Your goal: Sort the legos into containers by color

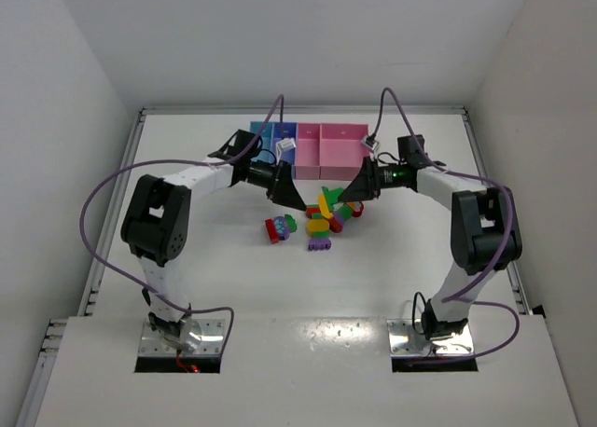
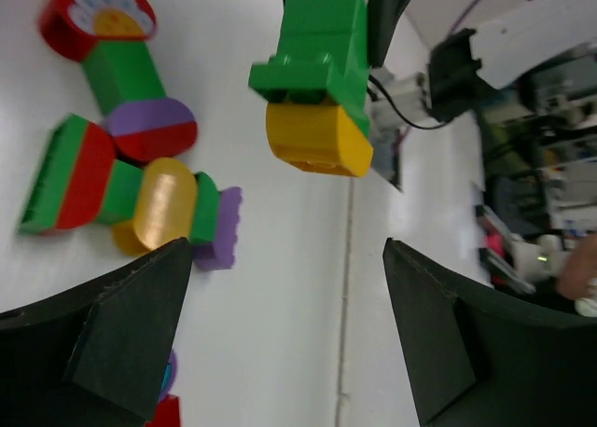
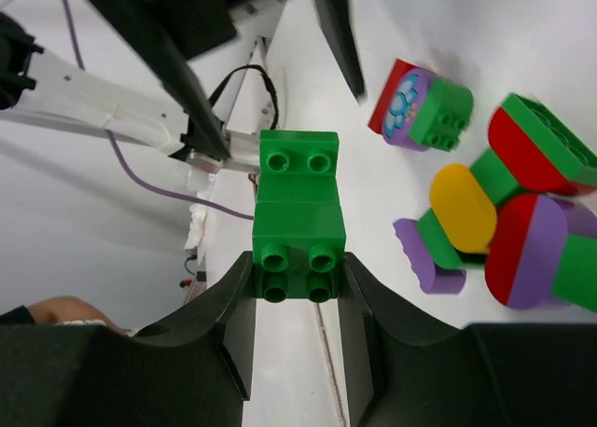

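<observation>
Bricks (image 1: 320, 227) sit in a loose heap at the middle of the overhead view, on the white counter (image 1: 392, 259), just below the row of bins (image 1: 322, 171). You have the right pincer (image 3: 298, 264) pinching a green brick (image 3: 298, 213). In its own wrist view, the two black fingers clamp the brick's lower end from either side at the centre of the frame, studs facing the camera.

The left wrist view shows the same green brick at the upper centre, with a rounded yellow piece (image 2: 317, 138) stuck to its lower side. Your left pincer (image 2: 287, 250) is spread wide, its fingers in the lower left and lower right of that view with nothing between them.

In the overhead view the two pincers come close together above the heap, just in front of the pink bins. The heap on the counter includes a red round piece with a flower print, green blocks, red-and-purple rounds, a yellow oval and a purple piece. The bins stand at the top centre, blue ones on the left and pink ones on the right.
</observation>
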Available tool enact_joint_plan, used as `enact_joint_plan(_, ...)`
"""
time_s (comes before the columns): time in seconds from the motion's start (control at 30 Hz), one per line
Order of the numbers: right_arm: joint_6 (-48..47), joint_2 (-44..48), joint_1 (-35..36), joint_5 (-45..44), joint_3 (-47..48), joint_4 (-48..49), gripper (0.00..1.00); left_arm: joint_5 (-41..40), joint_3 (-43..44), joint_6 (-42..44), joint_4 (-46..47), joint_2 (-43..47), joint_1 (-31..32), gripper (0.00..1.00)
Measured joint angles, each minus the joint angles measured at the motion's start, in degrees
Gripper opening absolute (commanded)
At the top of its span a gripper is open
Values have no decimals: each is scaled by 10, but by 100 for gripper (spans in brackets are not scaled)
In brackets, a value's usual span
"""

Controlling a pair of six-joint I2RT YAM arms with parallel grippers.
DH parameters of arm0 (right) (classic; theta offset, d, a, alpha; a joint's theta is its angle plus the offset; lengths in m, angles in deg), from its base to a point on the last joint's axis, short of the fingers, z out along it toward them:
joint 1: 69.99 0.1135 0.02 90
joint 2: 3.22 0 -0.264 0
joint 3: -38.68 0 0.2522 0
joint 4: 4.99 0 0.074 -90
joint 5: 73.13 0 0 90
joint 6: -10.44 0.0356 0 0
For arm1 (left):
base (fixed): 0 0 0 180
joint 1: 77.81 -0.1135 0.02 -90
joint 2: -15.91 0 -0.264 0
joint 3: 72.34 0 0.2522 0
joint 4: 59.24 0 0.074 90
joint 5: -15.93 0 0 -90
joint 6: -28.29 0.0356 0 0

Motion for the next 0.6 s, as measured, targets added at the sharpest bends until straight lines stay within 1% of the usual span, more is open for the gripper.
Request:
enact_joint_plan(0.1, 30, 0, 8, 11, 10, 31, 0, 44, 0, -8, -16, -27, 0, 88)
enact_joint_plan(0.17, 51, 0, 13, 19, 17, 54, 0, 61, 0, -12, -21, -30, 0, 85)
enact_joint_plan(0.23, 64, 0, 19, 23, 24, 69, 0, 74, 5, -12, -21, -30, 0, 85)
enact_joint_plan(0.4, 81, 0, 37, 27, 27, 87, 0, 88, 24, -13, -21, -30, 0, 84)
enact_joint_plan(0.6, 100, -1, 54, 31, 27, 104, 0, 85, 43, -13, -20, -30, 1, 79)
